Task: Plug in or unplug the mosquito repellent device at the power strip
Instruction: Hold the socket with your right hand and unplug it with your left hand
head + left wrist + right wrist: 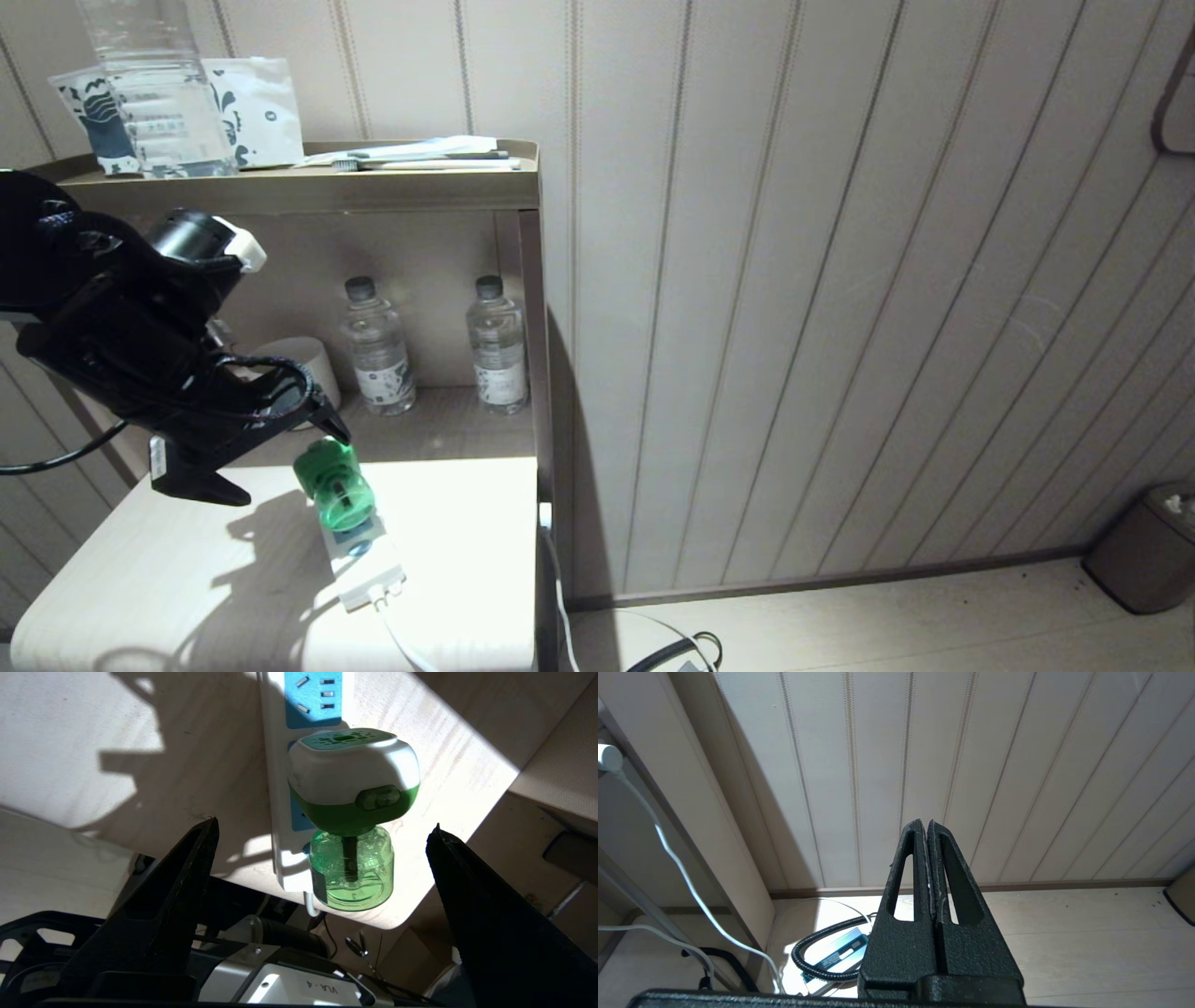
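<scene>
Label "VLA-4" on robot body [299, 984]. Mosquito repellent device [352, 812], green liquid in bottle, plugged into power strip [280, 812] on counter [187, 579]. Left end effector [322, 833] fingers apart, device at 12 o'clock, untouched. Right end effector [930, 826] together, idle.

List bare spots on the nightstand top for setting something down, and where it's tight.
Free: the tabletop left of the power strip, though the open left tool hangs over its back part. Tight: the strip's run with the mosquito repellent device in it, and the shelf behind, holding a mug and bottles.
</scene>
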Motion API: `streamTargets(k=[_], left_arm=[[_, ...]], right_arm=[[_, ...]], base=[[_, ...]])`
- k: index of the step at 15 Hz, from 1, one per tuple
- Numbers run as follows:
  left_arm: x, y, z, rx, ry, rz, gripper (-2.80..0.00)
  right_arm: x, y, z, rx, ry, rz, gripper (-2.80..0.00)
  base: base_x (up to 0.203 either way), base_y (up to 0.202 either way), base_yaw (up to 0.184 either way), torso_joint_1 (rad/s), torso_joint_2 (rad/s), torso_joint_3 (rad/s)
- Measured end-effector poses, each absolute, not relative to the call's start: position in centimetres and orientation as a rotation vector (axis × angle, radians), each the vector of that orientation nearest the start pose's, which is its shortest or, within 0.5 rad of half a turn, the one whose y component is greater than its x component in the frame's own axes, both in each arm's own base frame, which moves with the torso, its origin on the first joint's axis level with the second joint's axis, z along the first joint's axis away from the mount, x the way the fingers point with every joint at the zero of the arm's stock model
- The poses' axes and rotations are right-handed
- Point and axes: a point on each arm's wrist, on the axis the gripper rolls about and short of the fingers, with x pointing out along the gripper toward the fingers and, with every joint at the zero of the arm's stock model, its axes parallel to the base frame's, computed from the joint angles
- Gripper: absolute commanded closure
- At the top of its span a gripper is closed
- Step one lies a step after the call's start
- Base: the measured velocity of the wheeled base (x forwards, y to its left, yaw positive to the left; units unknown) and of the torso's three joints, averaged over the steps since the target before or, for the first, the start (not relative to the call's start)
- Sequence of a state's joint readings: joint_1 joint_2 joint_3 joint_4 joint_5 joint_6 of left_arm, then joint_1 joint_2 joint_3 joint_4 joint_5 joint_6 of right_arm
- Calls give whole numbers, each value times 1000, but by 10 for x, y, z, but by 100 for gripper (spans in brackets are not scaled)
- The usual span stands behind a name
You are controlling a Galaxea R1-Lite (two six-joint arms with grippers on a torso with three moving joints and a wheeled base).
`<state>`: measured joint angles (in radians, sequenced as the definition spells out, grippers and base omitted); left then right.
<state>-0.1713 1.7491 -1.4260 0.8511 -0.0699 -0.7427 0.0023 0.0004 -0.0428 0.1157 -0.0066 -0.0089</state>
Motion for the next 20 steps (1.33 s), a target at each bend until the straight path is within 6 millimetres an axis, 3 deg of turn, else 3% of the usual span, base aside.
streamTargets(k=[20], left_arm=[[299, -51, 182, -548, 1252, 294, -280]], right_arm=[[-26, 0, 75, -9, 74, -3, 0]], base=[[0, 0, 0, 0, 0, 0]])
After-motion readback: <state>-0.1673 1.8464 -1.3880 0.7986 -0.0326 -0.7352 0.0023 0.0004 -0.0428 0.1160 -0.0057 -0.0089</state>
